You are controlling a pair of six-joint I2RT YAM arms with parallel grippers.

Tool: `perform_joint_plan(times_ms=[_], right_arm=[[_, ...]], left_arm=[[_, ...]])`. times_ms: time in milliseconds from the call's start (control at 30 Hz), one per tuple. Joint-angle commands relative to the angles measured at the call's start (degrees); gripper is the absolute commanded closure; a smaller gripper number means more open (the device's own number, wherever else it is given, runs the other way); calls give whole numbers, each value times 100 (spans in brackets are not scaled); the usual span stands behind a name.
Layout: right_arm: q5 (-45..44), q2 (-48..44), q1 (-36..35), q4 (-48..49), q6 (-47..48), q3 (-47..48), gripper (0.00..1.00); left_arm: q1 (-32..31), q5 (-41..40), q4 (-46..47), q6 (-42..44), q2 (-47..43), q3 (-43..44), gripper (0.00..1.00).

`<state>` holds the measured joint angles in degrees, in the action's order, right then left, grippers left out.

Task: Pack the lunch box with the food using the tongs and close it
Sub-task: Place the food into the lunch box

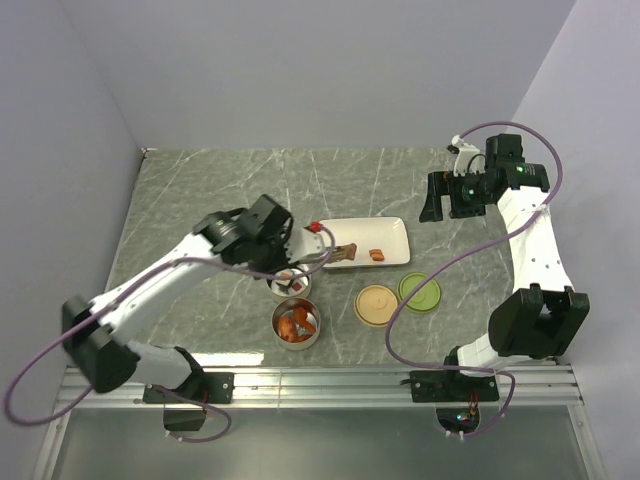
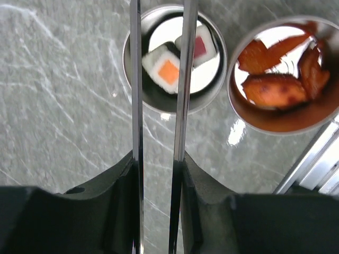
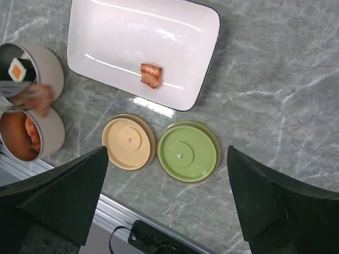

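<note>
- Left gripper (image 2: 159,166): the jaws are closed on the tongs (image 2: 136,79), pressing both silver arms from the outside, with a narrow gap left between the arms.
- Tongs: the arms run from the jaws over the tin holding the sushi and on towards the plate. A brown piece (image 1: 345,251) sits at the tips, level with the plate's near left corner. It is blurred in the right wrist view.
- Sushi tin (image 2: 214,87): a round metal tin on the table (image 1: 200,190). It holds two white blocks (image 2: 168,71), one with an orange top and one with a red top.
- Second tin (image 2: 235,108): it stands just beside the first, nearer the arm bases, and holds orange-red chunks (image 2: 270,87).
- White plate (image 3: 106,32): rectangular with a dark rim. One orange-brown piece (image 3: 150,74) lies on it.
- Tan lid (image 3: 128,142) and green lid (image 3: 188,151): both lie flat side by side, near the plate's front edge.
- Right gripper (image 3: 168,196): the jaws are wide apart and hold nothing, raised over the lids and the plate.
</note>
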<state>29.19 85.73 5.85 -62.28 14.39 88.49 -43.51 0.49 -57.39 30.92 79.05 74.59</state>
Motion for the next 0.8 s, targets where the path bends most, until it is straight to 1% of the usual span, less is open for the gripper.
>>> perform_joint_plan(times_ms=[0, 33, 133, 300, 400, 600, 767], right_arm=[[-45, -74, 31, 14, -15, 81, 0], [-54, -74, 31, 23, -15, 81, 0], [-89, -92, 39, 5, -15, 81, 0], [-150, -127, 31, 23, -24, 2, 0], [-159, -118, 39, 32, -33, -7, 0], [-177, -74, 31, 32, -33, 10, 0], [-177, -48, 31, 41, -33, 2, 0]], left_arm=[[44, 250, 17, 195, -836, -521, 70], [44, 232, -1, 222, -1212, -646, 70], [53, 276, -193, 318, -1828, -989, 70], [53, 487, -528, 318, -2507, -1419, 69], [53, 452, -677, 406, -3034, -1718, 69], [53, 426, -1046, 538, -3536, -2185, 68], [53, 416, -1240, 652, -3615, -2422, 66]])
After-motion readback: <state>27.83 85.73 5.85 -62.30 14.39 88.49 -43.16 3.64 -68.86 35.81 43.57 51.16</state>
